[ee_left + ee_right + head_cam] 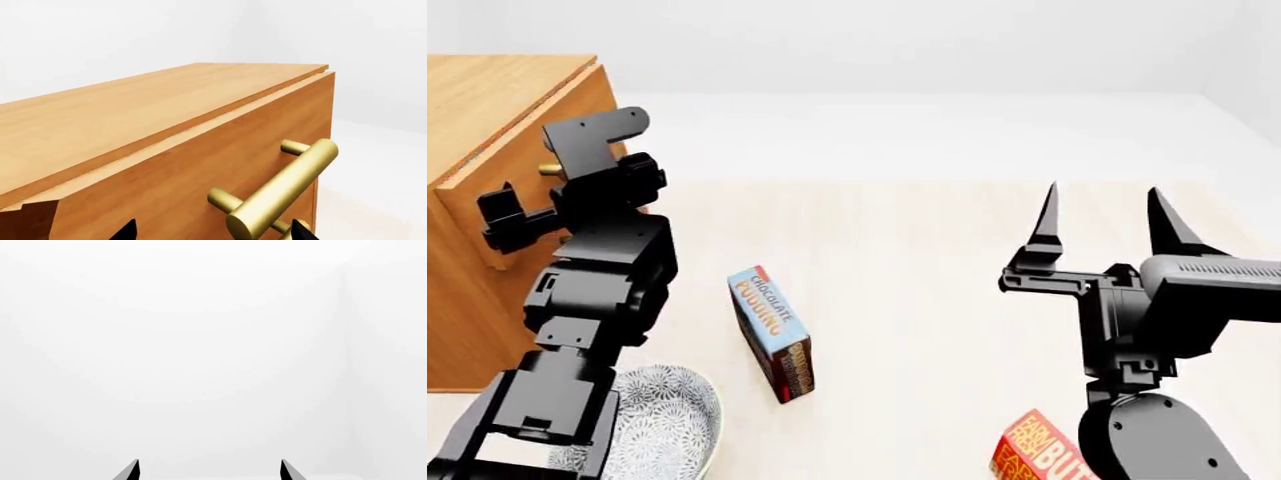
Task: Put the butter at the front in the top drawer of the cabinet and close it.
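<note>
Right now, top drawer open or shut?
Barely open: top drawer front stands slightly off the cabinet top; left pincer at its handle.

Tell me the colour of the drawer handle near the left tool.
Brass-gold, a shiny round bar handle on the light-brown top drawer; it shows best in the left wrist view.

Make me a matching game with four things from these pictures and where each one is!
Things:
1. chocolate pudding box
2. butter
3. patterned bowl
4. brass handle

Places:
A. on the top drawer front
B. lying mid-floor between both arms
C. beneath the right arm, partly hidden
D. beside the left arm, near the cabinet

Pairs: 1-B, 2-C, 3-D, 4-A
</note>
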### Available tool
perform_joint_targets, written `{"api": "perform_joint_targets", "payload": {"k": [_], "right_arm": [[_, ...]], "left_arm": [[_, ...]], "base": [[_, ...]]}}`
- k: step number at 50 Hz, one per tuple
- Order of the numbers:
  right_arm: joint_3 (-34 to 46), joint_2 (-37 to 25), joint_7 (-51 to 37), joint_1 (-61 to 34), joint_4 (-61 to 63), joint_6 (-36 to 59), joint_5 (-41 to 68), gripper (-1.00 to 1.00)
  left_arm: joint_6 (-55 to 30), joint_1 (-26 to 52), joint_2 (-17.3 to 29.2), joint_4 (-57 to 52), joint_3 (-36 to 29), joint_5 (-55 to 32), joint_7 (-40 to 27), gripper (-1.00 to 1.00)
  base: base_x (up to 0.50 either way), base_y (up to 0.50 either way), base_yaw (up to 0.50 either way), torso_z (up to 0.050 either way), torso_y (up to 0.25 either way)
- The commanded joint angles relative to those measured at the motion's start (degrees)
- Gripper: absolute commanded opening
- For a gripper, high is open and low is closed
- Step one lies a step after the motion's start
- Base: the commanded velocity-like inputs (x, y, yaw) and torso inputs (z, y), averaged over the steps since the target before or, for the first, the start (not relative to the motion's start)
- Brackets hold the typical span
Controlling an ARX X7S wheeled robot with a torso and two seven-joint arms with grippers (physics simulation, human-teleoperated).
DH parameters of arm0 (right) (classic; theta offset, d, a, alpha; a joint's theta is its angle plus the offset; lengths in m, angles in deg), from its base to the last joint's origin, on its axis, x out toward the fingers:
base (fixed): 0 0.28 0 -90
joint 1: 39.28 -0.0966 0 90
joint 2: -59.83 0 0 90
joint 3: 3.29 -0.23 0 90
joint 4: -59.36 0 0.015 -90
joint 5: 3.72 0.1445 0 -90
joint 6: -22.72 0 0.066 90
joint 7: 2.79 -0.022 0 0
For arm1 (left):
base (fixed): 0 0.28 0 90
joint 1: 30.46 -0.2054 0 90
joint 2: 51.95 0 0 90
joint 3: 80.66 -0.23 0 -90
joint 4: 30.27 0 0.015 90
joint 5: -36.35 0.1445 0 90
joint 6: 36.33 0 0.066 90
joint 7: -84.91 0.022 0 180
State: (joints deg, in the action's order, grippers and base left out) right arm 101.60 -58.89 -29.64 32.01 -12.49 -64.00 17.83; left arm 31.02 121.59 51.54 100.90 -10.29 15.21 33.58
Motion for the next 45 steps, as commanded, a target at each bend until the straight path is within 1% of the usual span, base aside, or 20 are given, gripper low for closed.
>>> {"api": "perform_joint_targets", "payload": {"k": [1, 31, 42, 45], "right_arm": [[0.0, -0.1, 0.0, 0.1, 0.1, 0.0, 0.1, 1.0], [0.3, -0.1, -0.1, -0.2, -0.1, 0.0, 0.1, 1.0], [0.4, -0.1, -0.1, -0.2, -0.3, -0.2, 0.1, 1.0], [0.4, -0.1, 0.0, -0.2, -0.4, -0.3, 0.1, 1.0]], "left_arm": [[0.4, 0.9, 0.9, 2.7, 0.7, 1.2, -0.4, 1.0], [1.3, 3.7, 1.9, 6.4, 0.9, 1.9, -0.5, 1.0], [1.2, 3.7, 2.0, 6.4, 0.9, 1.9, -0.6, 1.0], [0.4, 3.0, 2.2, 4.7, 1.0, 1.5, -0.5, 1.0]], "base": [[0.0, 0.0, 0.0, 0.0, 0.0], [0.0, 0.0, 0.0, 0.0, 0.0], [0.0, 0.0, 0.0, 0.0, 0.0], [0.0, 0.0, 0.0, 0.0, 0.0]]}}
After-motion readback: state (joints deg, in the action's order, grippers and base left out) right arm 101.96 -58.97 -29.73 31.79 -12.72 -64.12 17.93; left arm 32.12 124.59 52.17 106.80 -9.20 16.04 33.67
